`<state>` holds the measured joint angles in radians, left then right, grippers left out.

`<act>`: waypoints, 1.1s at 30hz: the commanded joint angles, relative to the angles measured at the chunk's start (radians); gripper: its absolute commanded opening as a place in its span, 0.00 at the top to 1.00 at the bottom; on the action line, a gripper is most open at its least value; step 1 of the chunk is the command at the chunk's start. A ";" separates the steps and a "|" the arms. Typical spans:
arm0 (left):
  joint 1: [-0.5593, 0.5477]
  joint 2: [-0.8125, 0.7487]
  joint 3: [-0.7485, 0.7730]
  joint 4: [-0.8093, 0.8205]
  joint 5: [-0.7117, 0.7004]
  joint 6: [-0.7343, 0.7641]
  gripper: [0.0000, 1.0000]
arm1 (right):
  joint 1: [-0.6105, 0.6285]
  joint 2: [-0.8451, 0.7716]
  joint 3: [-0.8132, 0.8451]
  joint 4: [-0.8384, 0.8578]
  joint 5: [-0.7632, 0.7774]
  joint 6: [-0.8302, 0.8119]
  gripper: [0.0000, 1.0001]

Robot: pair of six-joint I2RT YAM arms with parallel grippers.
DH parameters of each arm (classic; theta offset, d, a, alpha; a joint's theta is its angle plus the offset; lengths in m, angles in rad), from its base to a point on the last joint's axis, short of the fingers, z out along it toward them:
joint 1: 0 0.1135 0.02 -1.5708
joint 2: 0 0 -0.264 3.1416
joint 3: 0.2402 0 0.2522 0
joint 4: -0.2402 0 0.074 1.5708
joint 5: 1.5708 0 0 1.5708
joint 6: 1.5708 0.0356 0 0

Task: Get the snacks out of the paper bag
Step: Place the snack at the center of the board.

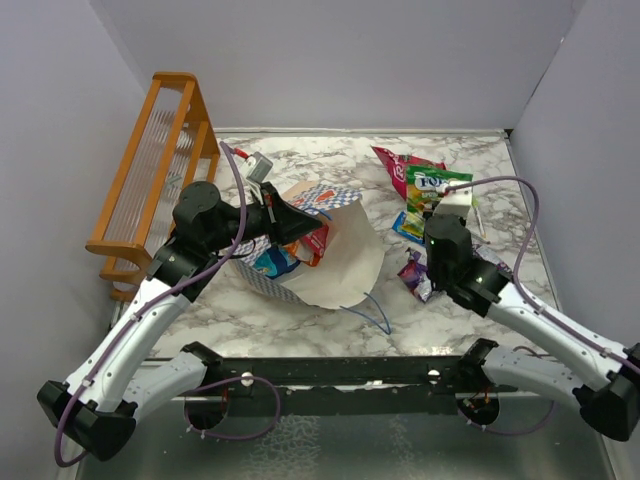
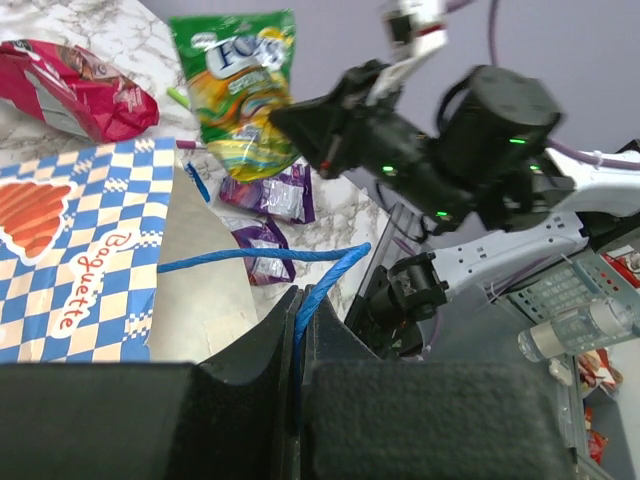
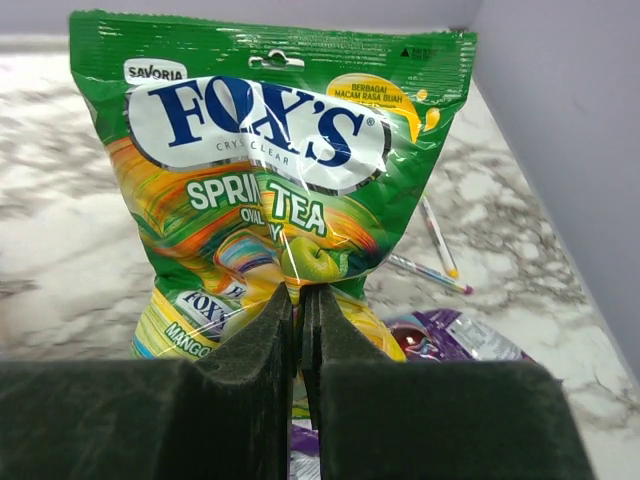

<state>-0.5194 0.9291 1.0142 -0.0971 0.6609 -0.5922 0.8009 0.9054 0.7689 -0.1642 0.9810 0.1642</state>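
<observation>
Pinching the blue cord handle (image 2: pixel 260 255) of the paper bag (image 1: pixel 345 262) at mid-table, the left gripper (image 2: pixel 298 302) is closed tight, a blue packet (image 1: pixel 272 263) and a red packet (image 1: pixel 316 243) show in the bag's mouth, and the right gripper (image 3: pixel 297 300) clamps the green-yellow packet (image 3: pixel 270 170) at far right.

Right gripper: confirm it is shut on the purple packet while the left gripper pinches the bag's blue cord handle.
Not purple: the right gripper is shut on the green-yellow packet, as the right wrist view shows. The left gripper does pinch the blue cord handle.

Bagged snacks (image 1: pixel 275 263) half hidden by left gripper (image 1: pixel 320 233), purple packet (image 3: pixel 452 336) partly covered
</observation>
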 commanded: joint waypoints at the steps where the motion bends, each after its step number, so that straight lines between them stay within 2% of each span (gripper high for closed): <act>1: -0.008 -0.007 0.054 0.007 0.024 0.002 1.00 | -0.217 0.126 0.050 -0.137 -0.162 0.203 0.98; 4: -0.008 -0.002 0.055 0.018 0.048 -0.007 1.00 | -0.336 0.212 0.047 -0.149 -0.307 0.255 0.98; 9: -0.011 -0.004 0.051 0.046 0.090 -0.021 1.00 | -0.428 0.275 -0.003 -0.099 -0.466 0.304 0.98; 14: -0.010 -0.003 0.049 0.046 0.093 -0.022 1.00 | -0.499 0.310 -0.061 -0.065 -0.560 0.340 0.95; 19: -0.010 0.000 0.049 0.049 0.094 -0.024 1.00 | -0.528 0.319 -0.096 -0.046 -0.591 0.363 0.83; 23: -0.010 -0.003 0.049 0.050 0.095 -0.026 1.00 | -0.553 0.311 -0.121 -0.033 -0.629 0.380 0.77; 29: -0.010 -0.009 0.047 0.045 0.099 -0.028 1.00 | -0.560 0.221 -0.102 -0.050 -0.637 0.346 0.50; 33: -0.010 -0.016 0.043 0.047 0.098 -0.026 1.00 | -0.560 0.071 -0.113 0.049 -0.740 0.189 0.36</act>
<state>-0.5194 0.9340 1.0397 -0.0971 0.7181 -0.6079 0.2466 1.1244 0.6529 -0.2432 0.3515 0.4938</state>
